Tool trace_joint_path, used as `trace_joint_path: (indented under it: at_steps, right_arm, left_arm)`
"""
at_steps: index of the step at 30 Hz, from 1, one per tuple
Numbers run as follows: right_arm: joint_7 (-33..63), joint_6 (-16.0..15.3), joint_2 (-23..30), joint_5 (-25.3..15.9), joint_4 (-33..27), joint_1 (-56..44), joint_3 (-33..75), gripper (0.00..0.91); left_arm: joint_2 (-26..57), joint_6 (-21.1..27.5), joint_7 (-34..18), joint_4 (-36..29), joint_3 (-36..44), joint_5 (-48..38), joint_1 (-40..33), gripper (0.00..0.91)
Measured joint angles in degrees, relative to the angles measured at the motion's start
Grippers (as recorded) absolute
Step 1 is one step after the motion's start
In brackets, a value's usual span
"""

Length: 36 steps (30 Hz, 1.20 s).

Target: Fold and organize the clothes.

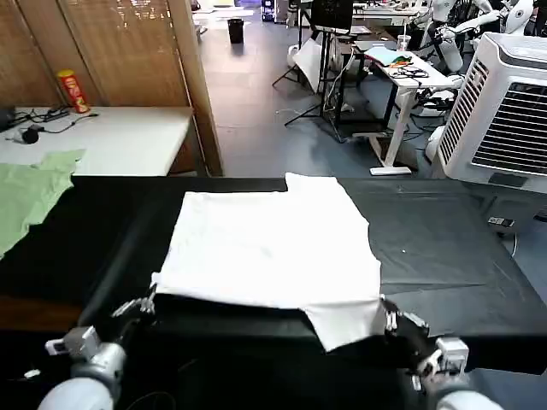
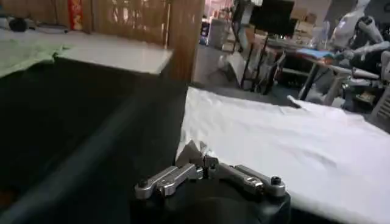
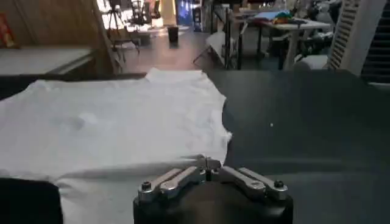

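The T-shirt point(image 1: 269, 248) is being pinched at its near corners by both grippers point(image 1: 144, 305) point(image 1: 389, 320); most folding is left

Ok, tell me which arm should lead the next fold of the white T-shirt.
Neither alone, probably. The left gripper pinches the white T-shirt at its near left corner; the right gripper grips the near right sleeve. Both look equally placed to lift the near edge together.
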Motion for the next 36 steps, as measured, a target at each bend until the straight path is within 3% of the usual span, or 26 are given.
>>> trace_joint_path:
  at_steps: [14, 15, 16, 17, 18, 25, 36]
  right_arm:
    - [-0.64, 0.7, -0.25, -2.61, -16.21, 17.11, -8.3, 0.0]
    - [-1.25, 0.68, -0.11, -2.58, -16.98, 17.83, -8.69, 0.029]
    - [-1.68, 0.62, 0.03, -2.53, -17.66, 18.53, -9.06, 0.263]
    - [-1.87, 0.41, 0.16, -2.43, -18.31, 19.2, -9.27, 0.683]
    - [-1.98, 0.18, 0.27, -2.36, -18.61, 19.56, -9.31, 0.878]
    - [-3.74, -0.2, -1.01, -1.8, -16.97, 18.25, -7.62, 0.878]
    - [-3.65, -2.52, -2.18, -2.13, -5.85, 7.27, -4.32, 0.878]
  left_arm:
    - [0.74, -1.17, 1.31, 12.47, 4.23, 5.89, -12.28, 0.0]
    - [0.84, -1.22, 1.38, 13.23, 4.54, 6.15, -13.06, 0.234]
    - [0.94, -1.28, 1.46, 13.81, 4.74, 6.32, -13.66, 0.878]
    - [1.04, -1.29, 1.48, 14.41, 4.97, 6.4, -14.23, 0.878]
    - [1.16, -1.29, 1.48, 15.01, 5.26, 6.52, -14.81, 0.878]
    - [1.44, -1.67, 1.55, 17.77, 5.93, 7.95, -17.75, 0.878]
    - [1.57, -2.06, 2.71, 18.44, 5.02, 8.31, -16.88, 0.878]
